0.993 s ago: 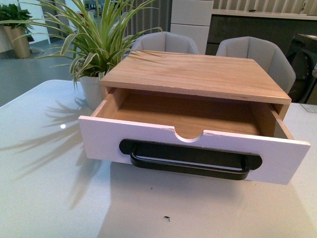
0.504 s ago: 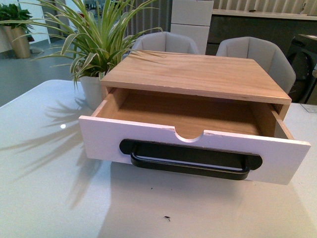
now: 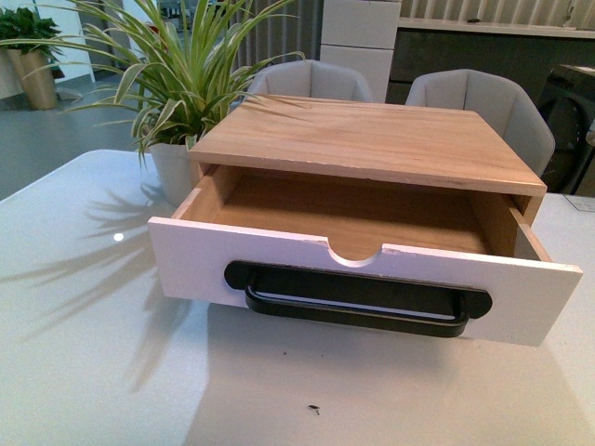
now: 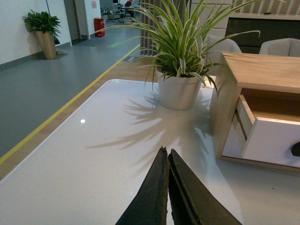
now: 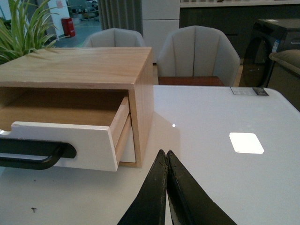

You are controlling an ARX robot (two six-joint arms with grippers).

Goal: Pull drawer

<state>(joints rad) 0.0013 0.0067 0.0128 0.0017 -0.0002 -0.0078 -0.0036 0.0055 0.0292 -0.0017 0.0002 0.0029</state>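
The drawer (image 3: 363,274) stands pulled well out of its light-wood case (image 3: 372,139), white front toward me, with a long black bar handle (image 3: 358,302) and a half-round notch in its top edge. Its wooden inside looks bare. Neither arm shows in the front view. In the left wrist view my left gripper (image 4: 165,151) is shut over the white table, left of the case (image 4: 243,79) and clear of the drawer (image 4: 272,138). In the right wrist view my right gripper (image 5: 164,153) is shut, low over the table to the right of the drawer (image 5: 70,140), holding nothing.
A potted spider plant (image 3: 172,93) in a white pot stands by the case's left rear corner. Two grey chairs (image 3: 493,107) sit behind the white table (image 3: 93,353). A small dark speck (image 3: 313,408) lies on the table before the drawer.
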